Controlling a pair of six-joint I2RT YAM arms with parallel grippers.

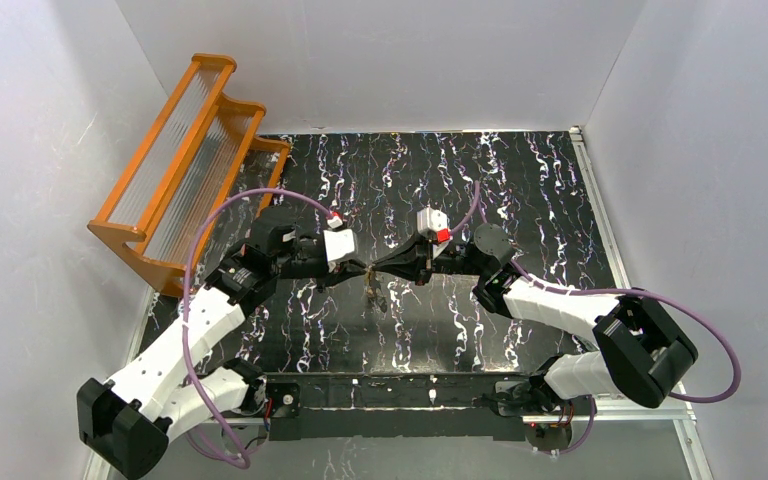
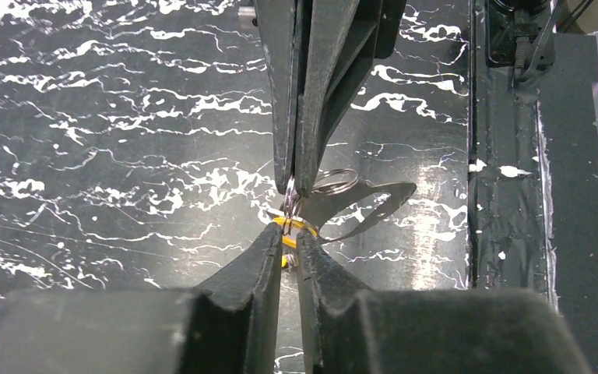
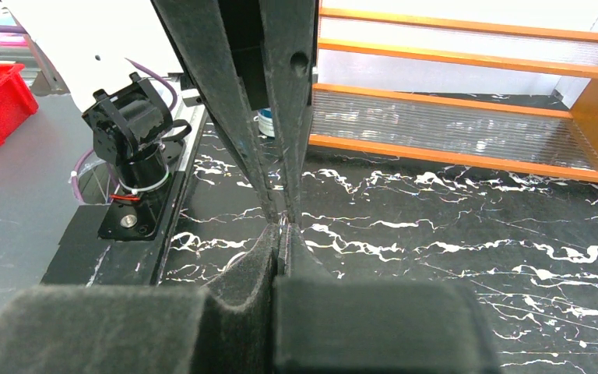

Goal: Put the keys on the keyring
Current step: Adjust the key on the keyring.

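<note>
Left gripper [image 2: 289, 235] pinching yellow key [image 2: 288, 224], right gripper [image 2: 296, 185] clamped on keyring [image 2: 381, 189], loop trailing toward arm bases.

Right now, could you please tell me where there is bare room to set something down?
Bare mat lies between the right arm and the right rail, and along the back wall beside the rack. The centre is crowded: the left end effector pinching a key meets the right end effector gripping the keyring.
</note>
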